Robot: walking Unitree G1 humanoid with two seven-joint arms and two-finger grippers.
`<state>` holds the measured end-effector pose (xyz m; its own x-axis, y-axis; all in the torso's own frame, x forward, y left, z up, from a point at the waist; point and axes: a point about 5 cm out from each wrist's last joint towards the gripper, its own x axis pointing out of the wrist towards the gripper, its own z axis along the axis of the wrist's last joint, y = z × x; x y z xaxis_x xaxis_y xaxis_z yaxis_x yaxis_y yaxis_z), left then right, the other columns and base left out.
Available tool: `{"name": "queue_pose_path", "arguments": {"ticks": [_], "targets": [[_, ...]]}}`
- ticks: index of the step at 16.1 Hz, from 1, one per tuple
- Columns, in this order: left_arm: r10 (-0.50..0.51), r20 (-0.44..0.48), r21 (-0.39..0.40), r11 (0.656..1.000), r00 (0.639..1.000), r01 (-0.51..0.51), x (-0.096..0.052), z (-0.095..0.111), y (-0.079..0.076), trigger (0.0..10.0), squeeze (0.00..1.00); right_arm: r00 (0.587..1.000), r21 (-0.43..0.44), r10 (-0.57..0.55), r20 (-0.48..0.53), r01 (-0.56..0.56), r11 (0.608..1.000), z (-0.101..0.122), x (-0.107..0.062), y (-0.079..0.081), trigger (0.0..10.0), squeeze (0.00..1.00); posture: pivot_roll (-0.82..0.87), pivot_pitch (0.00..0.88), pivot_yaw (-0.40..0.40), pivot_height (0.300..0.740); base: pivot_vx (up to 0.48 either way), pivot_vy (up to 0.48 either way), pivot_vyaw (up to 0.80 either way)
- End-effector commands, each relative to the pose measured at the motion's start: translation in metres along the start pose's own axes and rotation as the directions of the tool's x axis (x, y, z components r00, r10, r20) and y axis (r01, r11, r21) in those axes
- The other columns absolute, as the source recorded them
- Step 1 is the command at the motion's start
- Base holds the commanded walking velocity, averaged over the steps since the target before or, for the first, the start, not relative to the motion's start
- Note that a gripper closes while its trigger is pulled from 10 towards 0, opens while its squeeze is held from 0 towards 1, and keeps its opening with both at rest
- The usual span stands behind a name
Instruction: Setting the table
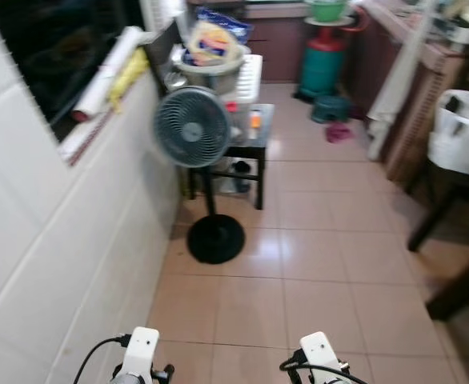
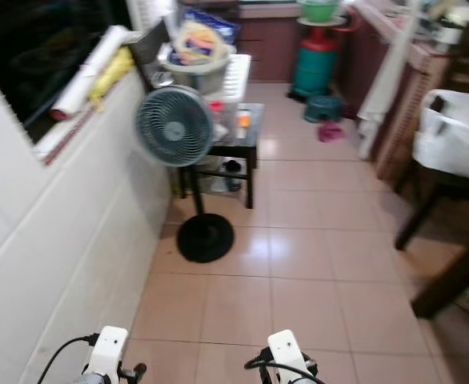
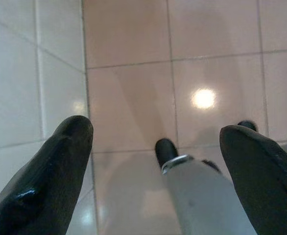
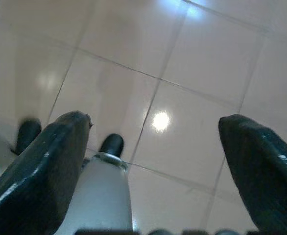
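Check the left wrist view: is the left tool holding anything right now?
No. The left tool is open, its two black fingers spread wide with a grey, black-tipped cylinder and the tiled floor showing between them.

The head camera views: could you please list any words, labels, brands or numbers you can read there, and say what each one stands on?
No text can be read in these views.
Snack bag in the basin: print too blurred to read.
Orange-labelled bottle on the black side table: label too small to read.
Standing fan: no marking can be made out.
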<state>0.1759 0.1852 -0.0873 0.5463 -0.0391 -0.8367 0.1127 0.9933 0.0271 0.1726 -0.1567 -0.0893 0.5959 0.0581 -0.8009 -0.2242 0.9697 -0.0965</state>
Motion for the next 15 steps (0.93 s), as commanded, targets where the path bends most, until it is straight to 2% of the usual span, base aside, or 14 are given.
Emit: {"name": "queue_pose_path", "arguments": {"ticks": [1,3,4,5,6,8,11,15], "targets": [[0.010,-0.007,-0.054,0.998,1.000,-0.010,0.000,-0.002,0.002,10.0,0.00,1.000,0.094,-0.022,-0.013,0.023,0.995,-0.002,0.000,0.000,10.0,0.00,-0.05,0.000,0.019,0.740,0.000,0.000,-0.51],[0.022,0.001,-0.146,0.989,1.000,-0.022,-0.001,-0.004,0.001,10.0,0.00,0.999,0.261,-0.049,-0.021,0.053,0.964,0.002,0.001,-0.003,10.0,0.00,-0.05,0.000,0.020,0.740,0.000,0.000,0.00],[0.019,0.021,-0.207,0.978,1.000,-0.014,-0.001,-0.003,0.000,10.0,0.00,0.997,0.373,-0.073,-0.013,0.073,0.925,0.008,0.002,-0.012,10.0,0.00,-0.05,0.000,0.022,0.740,0.000,0.000,0.00],[0.014,0.031,-0.224,0.975,0.999,-0.006,-0.001,-0.003,-0.001,10.0,0.00,0.997,0.394,-0.076,-0.010,0.074,0.916,0.009,0.003,-0.012,10.0,0.00,-0.05,0.000,0.023,0.740,0.000,0.000,0.00],[0.009,0.037,-0.227,0.974,0.999,-0.001,-0.001,-0.002,-0.001,10.0,0.00,0.997,0.400,-0.078,-0.009,0.075,0.913,0.010,0.003,-0.013,10.0,0.00,-0.05,0.000,0.024,0.740,0.000,0.000,0.00],[-0.018,0.043,-0.185,0.982,0.999,0.025,-0.001,0.000,-0.001,10.0,0.00,0.997,0.398,-0.074,-0.009,0.072,0.915,0.012,0.004,-0.013,10.0,0.00,-0.05,0.000,0.029,0.740,0.000,0.000,0.00],[-0.046,0.049,-0.149,0.987,0.998,0.053,0.003,0.022,0.000,10.0,0.00,0.997,0.400,-0.079,-0.020,0.081,0.913,0.009,0.003,-0.014,10.0,0.00,-0.06,0.000,0.036,0.740,0.000,0.000,0.00],[-0.059,0.046,-0.133,0.989,0.997,0.065,0.003,0.021,0.000,10.0,0.00,0.995,0.377,-0.085,-0.045,0.096,0.921,0.001,0.001,-0.019,10.0,0.00,-0.06,0.000,0.039,0.740,0.228,0.000,0.00]]}}
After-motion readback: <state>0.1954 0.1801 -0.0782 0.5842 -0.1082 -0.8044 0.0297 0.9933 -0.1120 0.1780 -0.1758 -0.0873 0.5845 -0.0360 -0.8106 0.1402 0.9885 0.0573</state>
